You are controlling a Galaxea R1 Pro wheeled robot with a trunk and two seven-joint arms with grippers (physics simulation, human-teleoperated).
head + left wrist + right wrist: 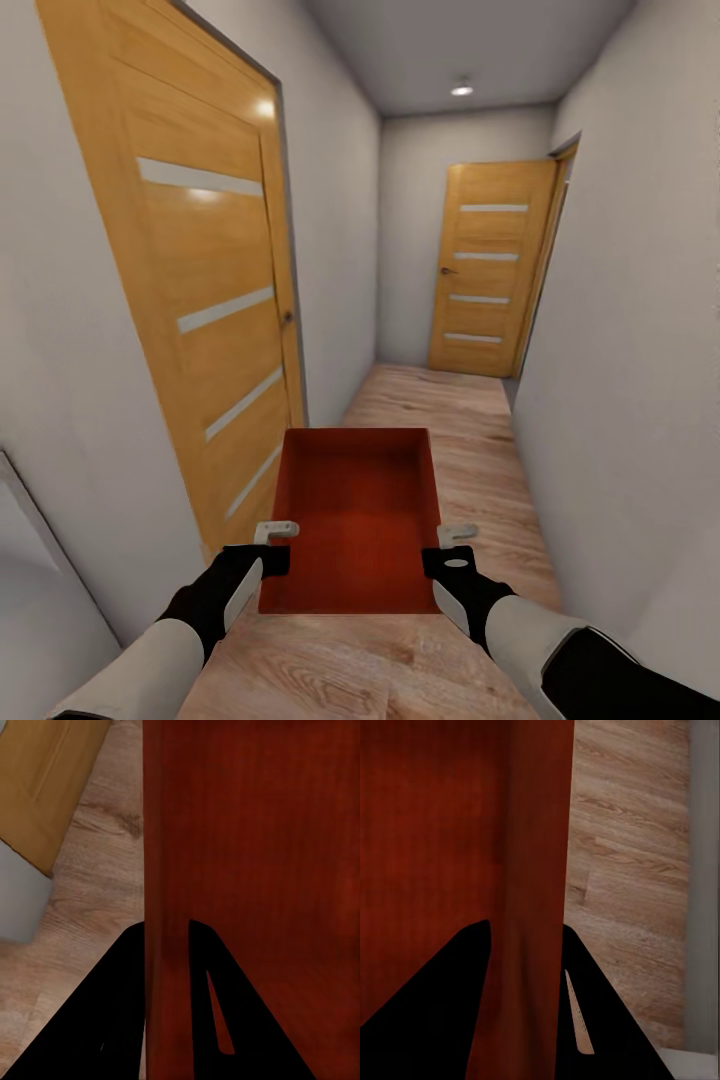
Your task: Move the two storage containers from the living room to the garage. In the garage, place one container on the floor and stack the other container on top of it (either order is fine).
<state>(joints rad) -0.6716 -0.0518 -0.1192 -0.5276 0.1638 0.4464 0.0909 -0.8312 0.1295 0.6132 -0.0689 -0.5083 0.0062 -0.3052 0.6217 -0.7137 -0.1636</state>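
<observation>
Red-orange and open-topped, one storage container [360,515] is hanging level above the plank floor [440,410] of a narrow hallway, carried out in front between both arms. The left gripper [277,545] and the right gripper [452,548] are each pinching a side wall, jaws closed over its rim with one finger inside and one outside, probably so the load is staying balanced while travelling. Orange-brown doors are standing at the left [200,290] and at the far end [490,270].

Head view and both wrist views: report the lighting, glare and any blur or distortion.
Head view: a ceiling lamp lights the corridor; glare spots sit on the near door, and the walls and doors lean as with a wide lens. Left wrist view: the left hand is a flat black silhouette astride the container's wall. Right wrist view: the right hand is likewise featureless black.
</observation>
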